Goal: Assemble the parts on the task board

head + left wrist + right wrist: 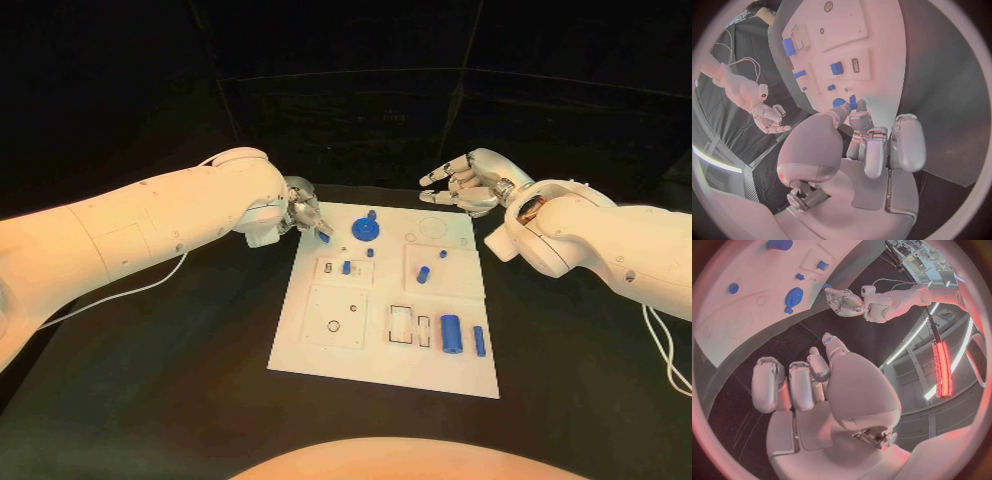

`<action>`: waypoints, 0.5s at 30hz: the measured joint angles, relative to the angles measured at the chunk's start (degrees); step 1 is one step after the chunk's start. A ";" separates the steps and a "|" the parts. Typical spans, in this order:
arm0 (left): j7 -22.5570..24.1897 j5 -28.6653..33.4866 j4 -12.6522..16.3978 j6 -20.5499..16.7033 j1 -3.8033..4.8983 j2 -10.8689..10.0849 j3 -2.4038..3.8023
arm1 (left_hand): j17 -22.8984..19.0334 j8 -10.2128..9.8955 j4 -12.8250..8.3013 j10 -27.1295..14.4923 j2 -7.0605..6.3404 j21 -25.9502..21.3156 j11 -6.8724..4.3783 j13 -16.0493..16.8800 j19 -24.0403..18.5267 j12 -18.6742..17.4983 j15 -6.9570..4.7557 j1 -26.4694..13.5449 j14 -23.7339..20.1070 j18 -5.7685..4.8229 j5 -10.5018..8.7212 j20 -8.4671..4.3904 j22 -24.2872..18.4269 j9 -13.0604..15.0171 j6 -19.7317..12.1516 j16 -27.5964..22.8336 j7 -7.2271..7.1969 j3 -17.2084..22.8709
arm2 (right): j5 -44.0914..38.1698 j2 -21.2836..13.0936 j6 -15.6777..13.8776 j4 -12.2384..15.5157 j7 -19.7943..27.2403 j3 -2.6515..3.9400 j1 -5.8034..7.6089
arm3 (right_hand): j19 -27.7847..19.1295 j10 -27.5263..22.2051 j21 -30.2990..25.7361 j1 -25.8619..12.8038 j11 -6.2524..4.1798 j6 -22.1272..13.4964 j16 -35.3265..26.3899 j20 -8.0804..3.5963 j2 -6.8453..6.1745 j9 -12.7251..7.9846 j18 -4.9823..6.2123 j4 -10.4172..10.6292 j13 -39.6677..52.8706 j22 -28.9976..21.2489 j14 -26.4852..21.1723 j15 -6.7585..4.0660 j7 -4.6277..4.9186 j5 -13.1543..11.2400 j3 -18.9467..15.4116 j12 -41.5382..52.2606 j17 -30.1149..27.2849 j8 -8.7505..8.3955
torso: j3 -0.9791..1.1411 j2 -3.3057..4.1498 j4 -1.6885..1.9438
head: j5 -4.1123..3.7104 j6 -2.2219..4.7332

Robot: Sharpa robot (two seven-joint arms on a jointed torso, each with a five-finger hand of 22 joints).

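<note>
While the left robot hand (303, 215) pinches a small blue part (322, 235), the flat white task board (392, 305) lies lengthwise on the black tabletop (173, 370); the right robot hand (464, 183) hovers spread, holding nothing.

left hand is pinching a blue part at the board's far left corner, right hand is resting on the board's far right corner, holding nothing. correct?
Not quite. The right hand is not on the task board: the head view shows it beyond the far right corner, apart from the board, fingers apart, holding nothing. The rest stands: the left hand pinches a small blue part at the far left corner.

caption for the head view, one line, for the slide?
Left hand pinches a small blue part at the task board's far corner; right hand hovers empty.
</note>
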 measured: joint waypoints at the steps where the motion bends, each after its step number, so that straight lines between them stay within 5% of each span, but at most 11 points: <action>1: 0.15 -0.03 0.86 -0.42 -0.08 -0.51 -0.01 | 0.00 0.00 -0.02 0.00 -0.07 0.00 0.00 -0.04 0.00 0.00 0.00 -0.07 0.00 0.00 0.00 0.00 0.00 0.03 0.00 0.00 0.00 0.30 | 0.01 -0.01 0.01 -0.02 0.00 -0.01 0.00 | 0.00 0.00 0.00 0.00 0.00 0.00 0.00 0.00 0.00 0.00 0.00 0.00 0.00 0.00 0.00 0.00 0.00 0.00 0.00 0.00 0.00 0.00 | -0.01 0.00 0.00 | 0.07 -0.03; 9: 1.44 -2.07 6.50 -3.60 -1.65 -3.85 -0.64 | 0.00 0.28 -0.07 -0.01 -0.37 0.00 0.01 -0.13 0.00 0.00 0.00 -0.37 0.00 0.00 -0.03 0.00 0.20 0.20 -0.01 0.00 0.01 0.70 | 0.07 -0.05 0.10 -0.09 0.00 -0.01 0.00 | 0.00 0.00 0.00 0.00 0.00 0.00 0.00 0.00 0.00 0.00 0.00 0.00 0.00 0.00 0.00 0.00 0.00 0.00 0.00 0.00 0.00 0.00 | 0.01 -0.02 0.00 | 0.54 -0.05; 15: 2.46 -4.29 8.22 -5.29 -2.56 -4.28 -1.10 | 0.00 0.80 -0.33 0.31 -0.72 0.00 -0.31 -0.13 0.00 0.00 0.00 -0.72 0.00 0.00 -0.04 0.00 0.44 0.43 -0.01 0.00 0.02 1.27 | 0.09 -0.07 0.13 -0.09 0.01 -0.01 -0.02 | 0.00 0.00 0.00 0.00 0.00 0.00 0.00 0.00 0.00 0.00 0.00 0.17 -0.08 0.00 0.00 0.00 0.00 0.00 0.17 0.00 -0.07 0.00 | 0.01 -0.01 -0.02 | 0.69 0.02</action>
